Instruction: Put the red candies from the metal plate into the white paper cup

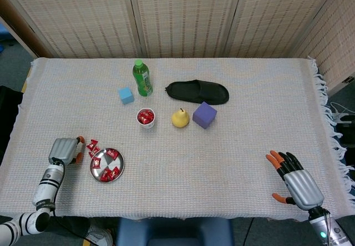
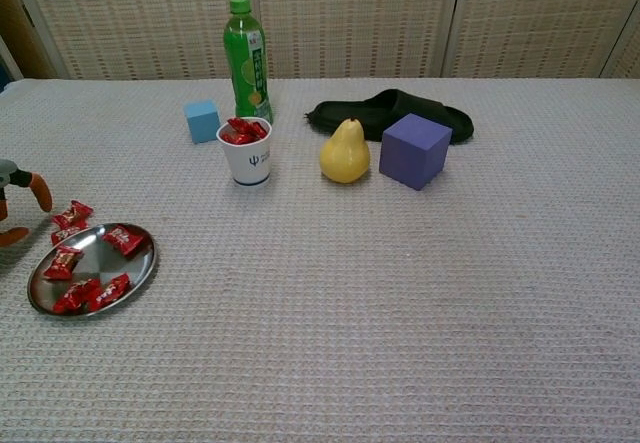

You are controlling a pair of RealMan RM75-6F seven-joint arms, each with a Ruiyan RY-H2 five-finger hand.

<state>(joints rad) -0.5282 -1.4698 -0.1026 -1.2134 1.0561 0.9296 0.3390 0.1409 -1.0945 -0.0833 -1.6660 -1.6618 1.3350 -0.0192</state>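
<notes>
The metal plate [image 1: 121, 167] [image 2: 148, 268] lies near the table's front left and holds several red candies [image 1: 111, 154] [image 2: 124, 238]. Two more candies [image 2: 72, 213] lie on the cloth at its far left rim. The white paper cup [image 1: 146, 119] [image 2: 247, 160] stands behind it, beside the green bottle, with red candies heaped inside. My left hand [image 1: 64, 150] [image 2: 18, 208] sits low just left of the plate, fingers apart, nothing in it. My right hand [image 1: 295, 182] rests far off at the front right, fingers spread and empty.
Behind the cup stand a green bottle [image 2: 246, 58] and a small blue cube [image 2: 202, 120]. To its right are a yellow pear [image 2: 344, 151], a purple cube [image 2: 414, 150] and a black shoe [image 2: 390, 111]. A fringed cloth edge [image 1: 333, 129] runs down the right.
</notes>
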